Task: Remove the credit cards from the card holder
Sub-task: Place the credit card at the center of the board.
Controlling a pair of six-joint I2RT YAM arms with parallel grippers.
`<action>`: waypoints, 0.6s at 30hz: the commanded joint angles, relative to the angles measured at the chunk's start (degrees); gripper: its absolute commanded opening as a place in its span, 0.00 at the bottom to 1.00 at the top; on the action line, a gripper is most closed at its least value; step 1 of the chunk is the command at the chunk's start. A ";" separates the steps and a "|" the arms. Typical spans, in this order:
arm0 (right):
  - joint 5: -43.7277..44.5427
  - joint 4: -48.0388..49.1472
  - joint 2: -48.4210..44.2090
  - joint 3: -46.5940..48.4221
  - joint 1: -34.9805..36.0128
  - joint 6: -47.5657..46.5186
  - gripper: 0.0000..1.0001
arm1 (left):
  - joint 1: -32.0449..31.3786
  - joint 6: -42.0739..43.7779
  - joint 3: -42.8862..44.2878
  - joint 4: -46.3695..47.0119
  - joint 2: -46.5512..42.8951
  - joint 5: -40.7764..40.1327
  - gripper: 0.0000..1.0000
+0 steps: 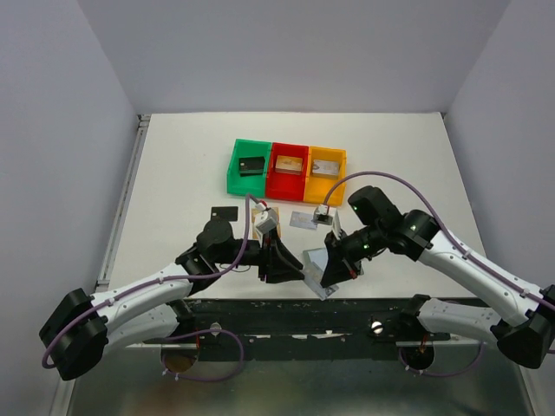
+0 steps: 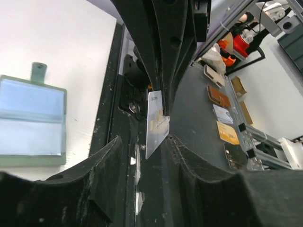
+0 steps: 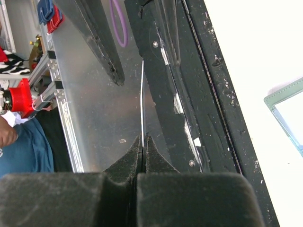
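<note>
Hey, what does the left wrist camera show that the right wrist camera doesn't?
Left wrist only: the printed face of the card, and the card holder lying open with its blue inside. Right wrist only: that card edge-on, a thin line. Both: the card pinched in the right gripper, part of the holder, the white table.

On my feed I count 3 bins: 1 green bin [image 1: 232, 173], 1 red bin [image 1: 286, 185], 1 yellow bin [image 1: 340, 165]. The credit cards come to 7 that I can make out: 1 dark card [image 1: 252, 165], 1 tan card [image 1: 289, 164] and 1 greyish card [image 1: 326, 166] in the bins, 1 black card, 1 tan card and 1 silvery card [image 1: 302, 219] on the table [image 1: 173, 173], and 1 pale card [image 2: 156, 124] held aloft. There is 1 card holder [image 2: 31, 123]. There are 2 arms, 1 left arm [image 1: 147, 299] and 1 right arm [image 1: 468, 264].
</note>
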 commanded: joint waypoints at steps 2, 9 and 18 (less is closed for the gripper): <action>1.04 0.04 1.23 1.91 1.15 -0.73 0.00 | -2.17 1.27 2.44 -0.60 2.80 3.41 0.45; 1.22 0.21 1.50 1.82 1.68 -0.73 0.00 | -2.70 1.27 2.27 -0.07 3.42 3.24 0.42; 1.57 -0.14 1.32 1.21 1.85 -1.34 0.00 | -2.70 0.22 1.48 2.21 3.68 4.12 0.32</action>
